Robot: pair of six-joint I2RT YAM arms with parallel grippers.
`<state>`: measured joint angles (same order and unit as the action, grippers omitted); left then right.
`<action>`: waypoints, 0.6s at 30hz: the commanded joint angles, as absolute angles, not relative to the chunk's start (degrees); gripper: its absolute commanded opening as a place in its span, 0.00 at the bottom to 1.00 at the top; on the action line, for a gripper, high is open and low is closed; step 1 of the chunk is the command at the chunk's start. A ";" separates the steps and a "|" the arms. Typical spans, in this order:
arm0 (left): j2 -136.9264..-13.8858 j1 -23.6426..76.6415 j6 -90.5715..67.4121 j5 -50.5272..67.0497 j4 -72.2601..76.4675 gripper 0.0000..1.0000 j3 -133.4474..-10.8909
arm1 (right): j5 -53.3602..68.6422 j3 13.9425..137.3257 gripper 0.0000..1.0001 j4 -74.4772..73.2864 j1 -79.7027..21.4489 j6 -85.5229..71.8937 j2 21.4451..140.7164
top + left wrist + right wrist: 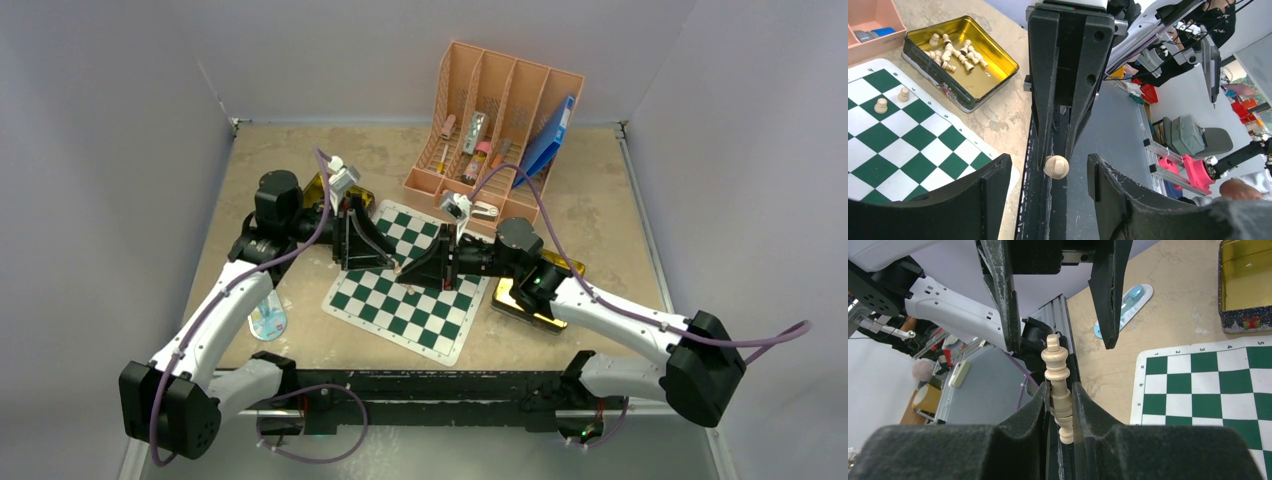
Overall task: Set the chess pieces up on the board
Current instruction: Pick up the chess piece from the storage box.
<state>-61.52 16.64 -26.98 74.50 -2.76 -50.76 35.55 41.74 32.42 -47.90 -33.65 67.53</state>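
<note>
right wrist view, nearest the lens: right gripper (1060, 392), its black foam-faced fingers (1035, 407) pinched tight on the stem of a tall pale tan chess piece (1055, 362) with a ringed collar and a small knob on top. the base end lies back between the fingers and the crown end sticks out forward.

left gripper (1060, 345) faces it head-on. its jaws stand apart, one black finger on each side of the crown and neither touching it, so it has hold of nothing. the left wrist view agrees: the crown shows end-on between the spread fingers, gripped only by the right gripper.

top view: the two grippers meet above the flat green-and-white checked board (420, 320), roughly over its middle. the held piece is in the air, lying about level, off the mat.

on the board: two short pale tan pieces (881, 105) stand upright, close together, near the corner by the tin. just off that edge, on the tan table (1008, 105), sits a shiny gold rectangular tin (933, 75) with a heap of pale tan pieces (955, 50) lying on their sides in it.

a peach slotted plastic organiser (495, 110) stands beyond the board's far corner.
</note>
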 commanded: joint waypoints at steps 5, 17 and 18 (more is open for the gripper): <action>-59.55 17.20 -26.44 77.79 1.11 0.47 -48.19 | 35.47 44.35 0.14 35.81 -48.25 -34.84 67.95; -57.08 17.34 -23.47 76.90 -2.97 0.35 -47.13 | 34.90 44.66 0.14 34.56 -48.59 -34.92 69.17; -56.87 17.36 -22.98 76.81 -3.26 0.36 -47.09 | 34.88 44.65 0.14 34.40 -48.60 -34.79 69.17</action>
<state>-58.39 17.02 -25.87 75.61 -2.61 -47.68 35.48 42.39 32.93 -48.14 -34.94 69.38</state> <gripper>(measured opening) 0.362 0.200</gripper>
